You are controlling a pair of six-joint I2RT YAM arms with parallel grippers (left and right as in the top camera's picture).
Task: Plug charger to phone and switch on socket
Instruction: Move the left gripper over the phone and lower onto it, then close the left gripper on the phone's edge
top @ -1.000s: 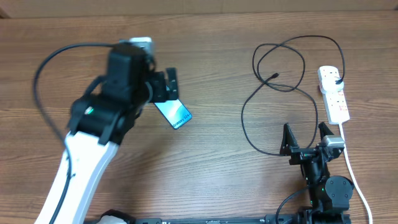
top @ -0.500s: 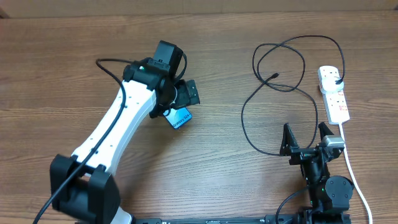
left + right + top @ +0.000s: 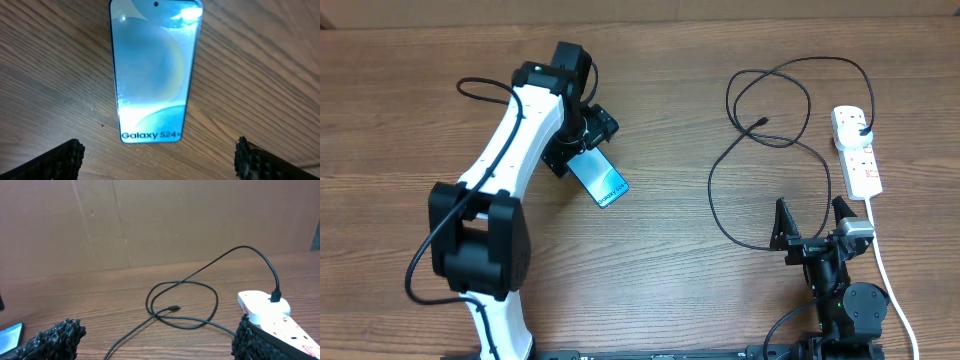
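My left hand (image 3: 582, 145) hangs spread wide and empty, and the phone (image 3: 600, 178) lies flat, screen up, on the surface (image 3: 660, 290) just ahead of my fingertips, centred between them. My right hand (image 3: 810, 225) is also wide open with nothing in it; the charger (image 3: 711, 190) sprawls in loops ahead of it, and the socket (image 3: 857, 150) sits ahead and off to its right. My worry is that the phone is slim and flat, so my closing fingers could skid it across the wood or catch only one edge. Lifting the plug tip (image 3: 761, 122) could also tighten those loops and tug the socket. I count one phone, one charger, one socket with one white cord (image 3: 885, 270), and two hands.
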